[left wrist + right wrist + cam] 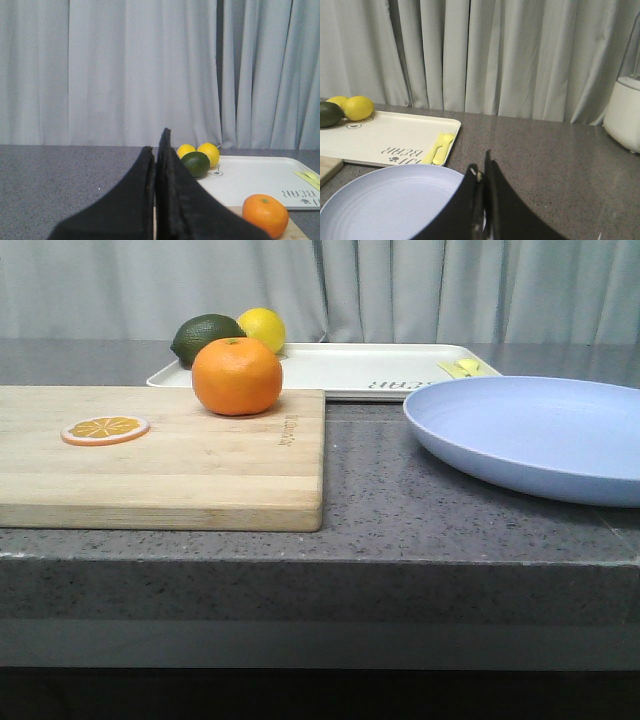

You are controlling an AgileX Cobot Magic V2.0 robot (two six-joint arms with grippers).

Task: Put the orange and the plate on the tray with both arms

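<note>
Currently both grippers closed, empty: left gripper [159, 165] nearer orange [237, 375] on cutting board [160, 455], right gripper [482, 185] just beside plate [390, 202]; tray [340, 370] behind.

My table [400, 500] is dark grey speckled stone, smooth with a dull sheen. The cutting board [180, 465] at the left of the front view is pale wood, banded grain, matt. The orange [237, 375] has dimpled, slightly waxy peel. The plate [530, 435] looks like matt plastic, faintly ringed inside. The tray [340, 370] is smooth white, low gloss. Behind hangs soft grey cloth, the curtain [400, 285]. My left gripper [159, 165] and right gripper [482, 190] look matt black and rubbery.
</note>
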